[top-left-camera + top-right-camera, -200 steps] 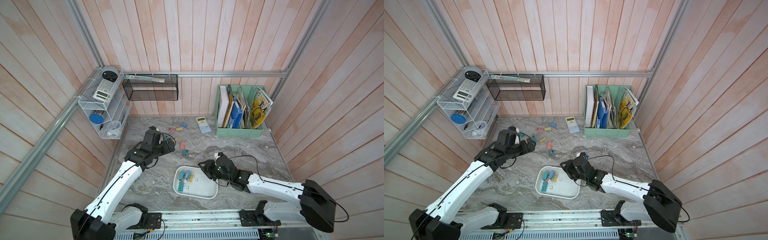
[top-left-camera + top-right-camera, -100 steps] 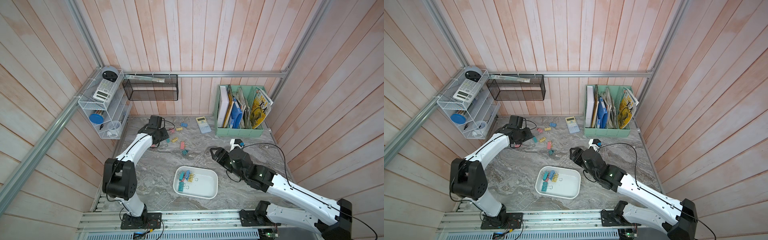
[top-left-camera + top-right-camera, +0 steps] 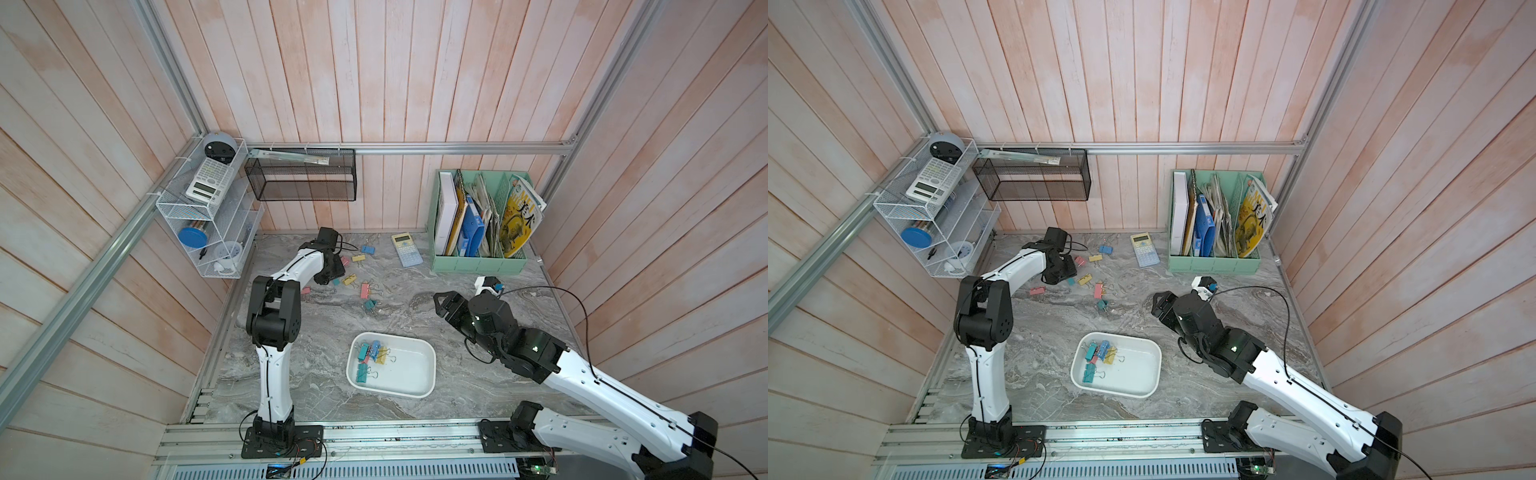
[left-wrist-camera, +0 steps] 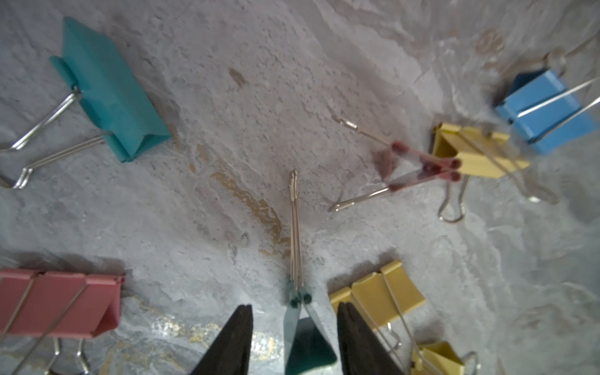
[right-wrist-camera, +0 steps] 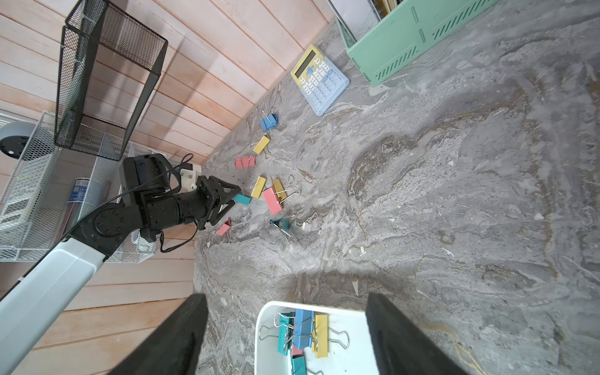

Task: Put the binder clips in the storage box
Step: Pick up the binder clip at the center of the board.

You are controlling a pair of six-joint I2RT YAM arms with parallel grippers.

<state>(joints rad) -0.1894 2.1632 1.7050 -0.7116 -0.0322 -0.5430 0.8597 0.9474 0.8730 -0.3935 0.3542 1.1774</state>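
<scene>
The left gripper (image 4: 293, 308) is straddling a teal clip (image 4: 308, 344) on the table (image 4: 227, 97), jaws apart, seemingly not pinching it. The right gripper (image 5: 285, 295) is hovering, jaws spread wide, near the box (image 3: 415, 370), which is holding several clips (image 3: 371, 358).

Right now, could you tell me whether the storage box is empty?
Not empty: the storage box holds a cluster of binder clips at one end; the rest is bare.

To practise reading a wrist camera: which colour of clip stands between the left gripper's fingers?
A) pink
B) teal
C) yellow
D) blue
B: in the left wrist view the left gripper has one finger on each side of a teal clip.
</scene>
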